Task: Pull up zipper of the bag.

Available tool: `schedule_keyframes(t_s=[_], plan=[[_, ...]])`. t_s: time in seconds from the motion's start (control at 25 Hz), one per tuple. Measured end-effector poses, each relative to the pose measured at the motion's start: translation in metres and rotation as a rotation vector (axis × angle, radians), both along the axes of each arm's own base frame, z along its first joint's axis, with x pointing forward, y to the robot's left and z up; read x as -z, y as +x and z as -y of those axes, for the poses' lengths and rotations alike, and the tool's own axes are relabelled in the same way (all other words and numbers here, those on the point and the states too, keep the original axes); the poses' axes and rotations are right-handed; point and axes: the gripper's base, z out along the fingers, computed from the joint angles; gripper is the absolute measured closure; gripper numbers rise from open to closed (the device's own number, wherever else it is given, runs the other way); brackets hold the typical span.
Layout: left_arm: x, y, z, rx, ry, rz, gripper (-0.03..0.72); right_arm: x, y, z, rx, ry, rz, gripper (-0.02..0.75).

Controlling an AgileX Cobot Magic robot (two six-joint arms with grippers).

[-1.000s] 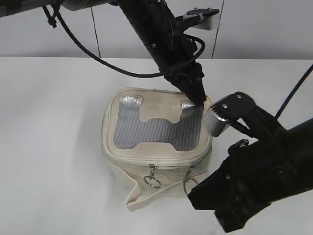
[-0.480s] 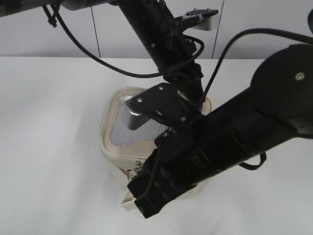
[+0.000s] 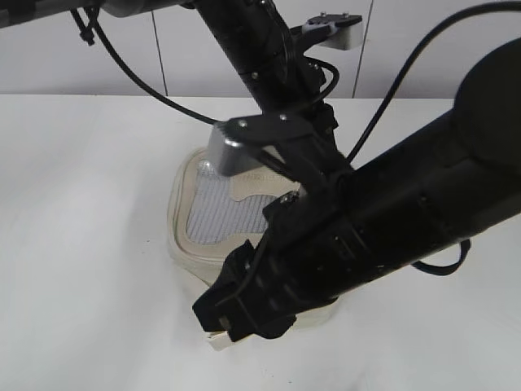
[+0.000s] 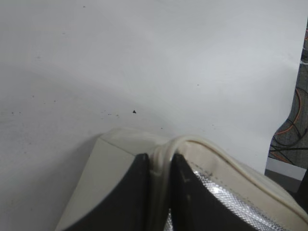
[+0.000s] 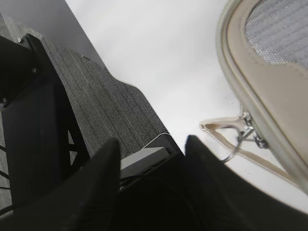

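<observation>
The cream bag [image 3: 195, 213] sits mid-table, its grey mesh lid panel [image 3: 218, 213] facing up. My left gripper [image 4: 160, 161] is shut on the bag's cream lid edge [image 4: 166, 149] at a far corner; in the exterior view the right arm hides its tip. My right gripper [image 5: 151, 154] is open and empty, low in front of the bag [image 5: 274, 91] near the table edge. The zipper's silver slider with ring pull [image 5: 246, 121] hangs at the bag's front, right of the right fingers and apart from them. The loose strap [image 5: 219, 127] lies beside it.
The right arm [image 3: 383, 228] covers the bag's front and right side in the exterior view. The left arm [image 3: 269, 57] reaches down from the back. The table edge and dark floor [image 5: 106, 110] show beyond the right gripper. The strap end [image 3: 216, 340] pokes out below the right gripper.
The right arm has swung leftward from the lower right across the bag's front, hiding the sliders in the exterior view. The left gripper stays on the lid's far corner.
</observation>
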Motion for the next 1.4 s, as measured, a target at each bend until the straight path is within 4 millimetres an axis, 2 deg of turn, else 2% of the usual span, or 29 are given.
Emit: schedule_keyframes(t_s=[0.12,0.16,0.28,0.4,0.64,0.76,0.92,1.16,1.4], plan=[[-0.002,0.000,-0.001,-0.002,0.003,0.008,0.596,-0.017,-0.003,0.009,0.061,0.004,0.013,0.214],[-0.002,0.000,-0.001,-0.002,0.005,0.011,0.594,-0.023,-0.004,0.013,0.082,0.001,0.022,0.167],[-0.009,-0.001,-0.004,0.000,0.010,0.035,0.573,-0.034,-0.006,0.028,0.145,-0.054,0.062,0.115],[-0.018,-0.001,-0.006,-0.004,0.003,0.060,0.534,-0.043,-0.007,0.043,0.224,-0.114,0.104,0.106],[-0.054,-0.009,-0.009,-0.021,-0.089,0.109,0.410,-0.057,-0.009,0.071,0.332,-0.212,0.164,0.106],[-0.061,-0.009,-0.014,-0.038,-0.064,0.142,0.361,-0.060,-0.004,0.082,0.396,-0.234,0.163,0.104],[-0.072,-0.007,-0.027,-0.130,0.030,0.215,0.344,-0.060,0.011,0.100,0.496,-0.260,0.159,0.106],[-0.106,0.004,-0.069,-0.367,0.158,0.366,0.340,-0.061,0.038,0.139,0.682,-0.306,0.172,0.110],[-0.146,0.021,-0.137,-0.707,0.135,0.389,0.340,-0.059,0.052,0.182,0.838,-0.391,0.144,0.126]])
